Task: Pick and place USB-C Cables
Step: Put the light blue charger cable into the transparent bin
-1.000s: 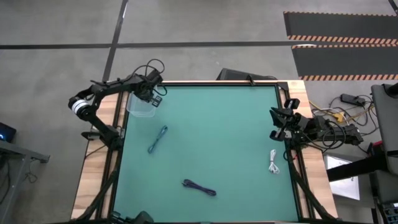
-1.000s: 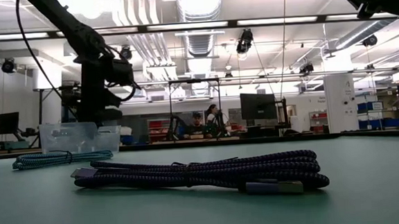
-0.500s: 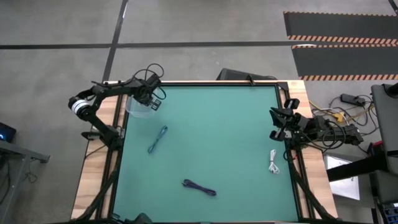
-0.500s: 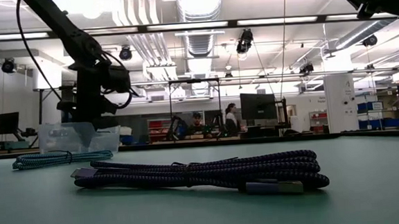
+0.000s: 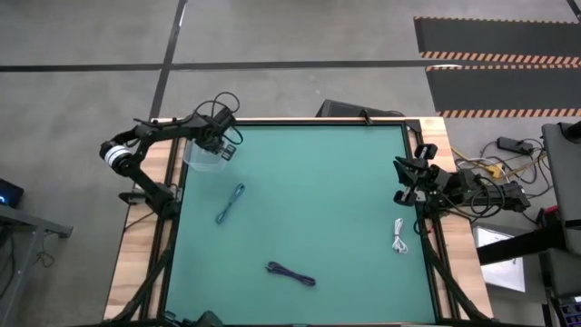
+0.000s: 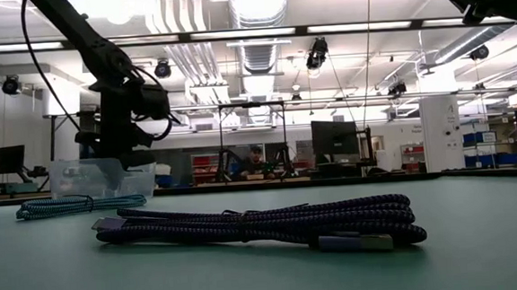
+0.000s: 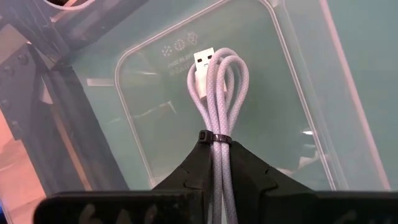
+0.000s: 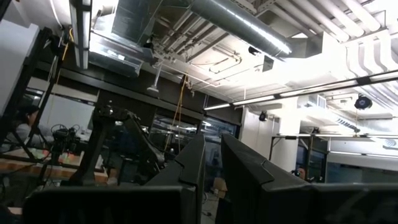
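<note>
My left gripper [image 7: 217,158] is shut on a light grey cable bundle [image 7: 217,87] over a clear plastic container [image 5: 201,156] at the table's far left corner. The container also shows in the left wrist view [image 7: 149,155]. A teal cable [image 5: 231,203] lies on the green mat near the container. A dark purple cable [image 5: 290,273] lies near the table's near edge. A white cable [image 5: 399,236] lies at the right edge. My right gripper [image 5: 404,177] waits shut and empty at the table's right edge, above the white cable. My left gripper pinches the grey bundle between its two fingers just behind the black tie [image 7: 213,137]. The fingers come from above, pointing down into the container. The looped end with the silver plug [image 7: 202,61] reaches past the fingertips toward the container's floor. Whether it touches the floor, I cannot tell.
Wooden borders run along the table's left and right sides [image 5: 145,236]. The middle of the green mat [image 5: 318,200] holds nothing. Beyond the far edge, the low view shows a room with monitors and a person [image 6: 256,159].
My left gripper has gone a little toward the table's left edge above the container, carrying the grey cable, and has then kept still.
</note>
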